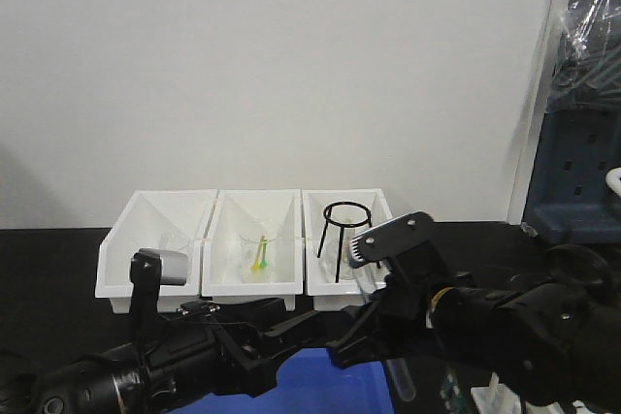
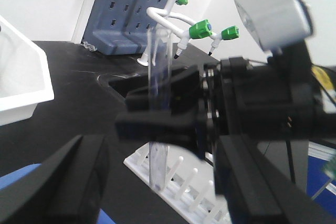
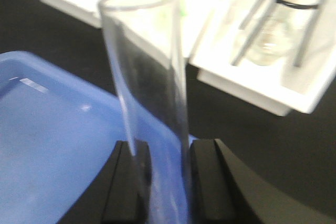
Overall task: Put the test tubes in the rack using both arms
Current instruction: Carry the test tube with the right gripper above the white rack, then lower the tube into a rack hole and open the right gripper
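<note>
Bench: black table [image 1: 49, 259], three white bins [image 1: 121, 239] in a row at its far edge, a blue tray [image 3: 52, 129] at the near edge.

Left arm [image 1: 146, 366] lies low over the tray. The left gripper [image 2: 157, 153] has its fingers [image 2: 79, 182] spread wide, nothing between them.

Right arm [image 1: 524, 322] reaches in from the right. The right gripper [image 3: 167, 182] is pinched on one test tube [image 3: 147, 77].

Rack [image 2: 184, 182]: white, upright pegs, on the table beside the tray.

The tube stands near upright, open end up, held at about mid-length. Its rounded lower end hangs by the right edge of the tray, short of the rack.
</note>
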Motion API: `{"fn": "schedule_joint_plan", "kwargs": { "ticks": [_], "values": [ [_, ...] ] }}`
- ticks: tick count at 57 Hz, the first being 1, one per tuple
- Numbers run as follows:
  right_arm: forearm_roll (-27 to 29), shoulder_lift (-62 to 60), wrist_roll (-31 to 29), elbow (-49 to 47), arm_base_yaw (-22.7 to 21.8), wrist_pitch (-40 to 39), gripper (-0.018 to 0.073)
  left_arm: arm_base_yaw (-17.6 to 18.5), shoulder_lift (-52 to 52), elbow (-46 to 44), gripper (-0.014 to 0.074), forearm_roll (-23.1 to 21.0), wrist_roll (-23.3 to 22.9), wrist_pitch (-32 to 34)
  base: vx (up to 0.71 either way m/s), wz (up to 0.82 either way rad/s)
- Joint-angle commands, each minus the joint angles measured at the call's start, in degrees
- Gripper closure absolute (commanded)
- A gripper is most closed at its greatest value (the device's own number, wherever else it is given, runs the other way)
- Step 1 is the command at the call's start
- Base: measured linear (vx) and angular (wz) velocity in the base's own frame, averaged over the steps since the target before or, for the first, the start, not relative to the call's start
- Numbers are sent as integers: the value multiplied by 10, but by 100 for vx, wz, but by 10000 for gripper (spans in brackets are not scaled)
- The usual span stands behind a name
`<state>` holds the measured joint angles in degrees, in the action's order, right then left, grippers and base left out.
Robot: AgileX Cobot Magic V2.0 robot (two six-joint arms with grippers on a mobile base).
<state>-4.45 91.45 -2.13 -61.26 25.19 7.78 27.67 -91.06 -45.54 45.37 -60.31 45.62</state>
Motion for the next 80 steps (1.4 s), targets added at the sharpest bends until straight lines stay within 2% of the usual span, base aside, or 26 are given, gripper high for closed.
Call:
{"fn": "schedule_joint_plan", "kwargs": {
  "ticks": [1, 12, 22, 28, 39, 47, 57, 65, 80],
  "values": [
    [8, -31, 5, -19, -38, -70, 568, 0, 23, -16, 28, -21, 0, 43, 0, 0],
    [26, -110, 2, 42, -107, -185, 568, 0, 23, -16, 29, -21, 0, 42, 0, 0],
    [51, -223, 3, 164, -206, -237, 568, 0, 23, -16, 29, -21, 0, 42, 0, 0],
    [57, -263, 26, 214, -238, -275, 567, 0, 23, -16, 29, -21, 0, 42, 0, 0],
    [32, -248, 30, 267, -240, -338, 567, 0, 23, -16, 29, -21, 0, 42, 0, 0],
    [13, -218, 32, 313, -240, -452, 567, 0, 23, -16, 29, -21, 0, 42, 0, 0],
    [-3, -175, 32, 362, -240, -556, 567, 0, 23, -16, 29, -21, 0, 42, 0, 0],
    [-1, -135, 33, 365, -240, -590, 567, 0, 23, -16, 29, -21, 0, 42, 0, 0],
    [1, -86, 45, 365, -240, -593, 567, 0, 23, -16, 29, -21, 0, 42, 0, 0]
  ]
}}
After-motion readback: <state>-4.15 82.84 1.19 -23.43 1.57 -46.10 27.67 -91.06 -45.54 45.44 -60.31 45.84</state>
